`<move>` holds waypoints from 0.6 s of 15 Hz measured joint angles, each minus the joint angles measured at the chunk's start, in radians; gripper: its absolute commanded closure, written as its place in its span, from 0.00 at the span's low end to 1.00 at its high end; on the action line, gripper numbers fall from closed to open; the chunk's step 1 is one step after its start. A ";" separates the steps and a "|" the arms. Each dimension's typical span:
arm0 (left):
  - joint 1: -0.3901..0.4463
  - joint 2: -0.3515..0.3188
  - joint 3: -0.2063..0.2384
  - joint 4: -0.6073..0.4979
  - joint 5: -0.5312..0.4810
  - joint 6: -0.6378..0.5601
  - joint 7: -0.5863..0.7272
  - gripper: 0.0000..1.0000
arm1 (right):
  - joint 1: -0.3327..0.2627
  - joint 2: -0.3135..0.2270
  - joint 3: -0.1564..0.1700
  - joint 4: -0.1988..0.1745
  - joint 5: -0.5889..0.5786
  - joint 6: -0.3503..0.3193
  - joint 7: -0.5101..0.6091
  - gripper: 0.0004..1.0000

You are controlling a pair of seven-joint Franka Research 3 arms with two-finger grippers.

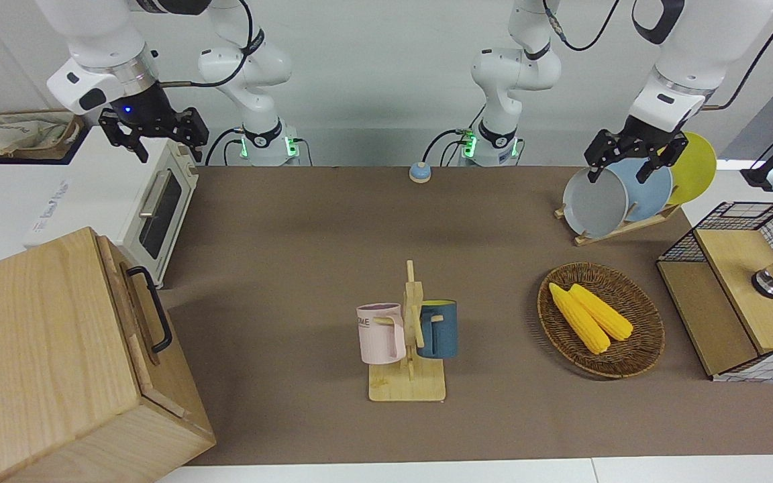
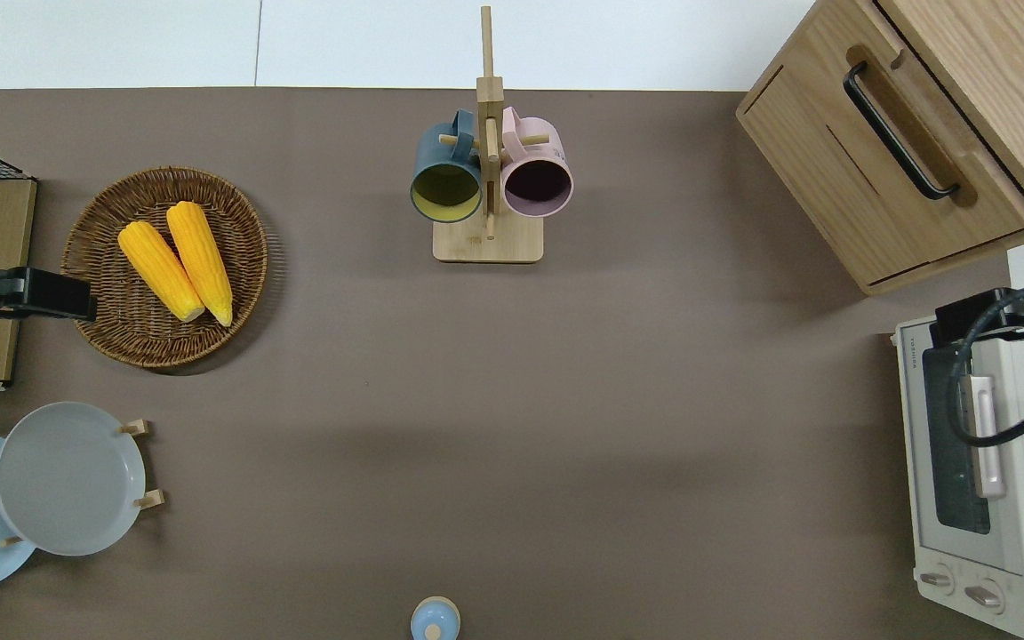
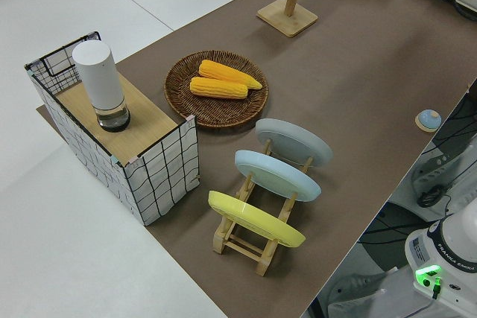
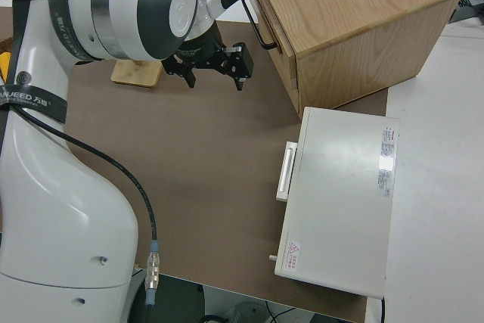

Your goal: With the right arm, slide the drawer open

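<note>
The wooden box (image 1: 44, 355) with its drawer (image 1: 133, 305) sits at the right arm's end of the table (image 1: 292, 221), farther from the robots than the toaster oven (image 1: 151, 204) just beside it.

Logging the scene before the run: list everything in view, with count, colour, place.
drawer: 1, pale wood, black bar handle, shut, in a big wooden box at the right arm's end
toaster oven: 1, white, beside the box, nearer to the robots
mug tree: 1, wood, mid-table; pink mug and blue mug hang on it
basket: 1, brown wicker, holds 2 yellow corn cobs
plate rack: 1, wood, with grey, blue and yellow plates
wire rack: 1, wood and black mesh, left arm's end, white cylinder on top
button: 1, blue, table edge by the robots
right gripper: black, fingers open, over the toaster oven
left gripper: parked, fingers open
</note>
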 measured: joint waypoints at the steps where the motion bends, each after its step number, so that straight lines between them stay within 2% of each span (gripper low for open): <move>1: 0.000 0.000 0.000 0.000 0.000 0.000 0.000 0.00 | 0.000 0.000 0.000 0.001 0.000 -0.001 0.000 0.02; 9: 0.000 0.000 0.000 0.000 0.000 0.000 0.000 0.00 | -0.005 0.000 -0.012 0.004 0.000 -0.010 0.000 0.02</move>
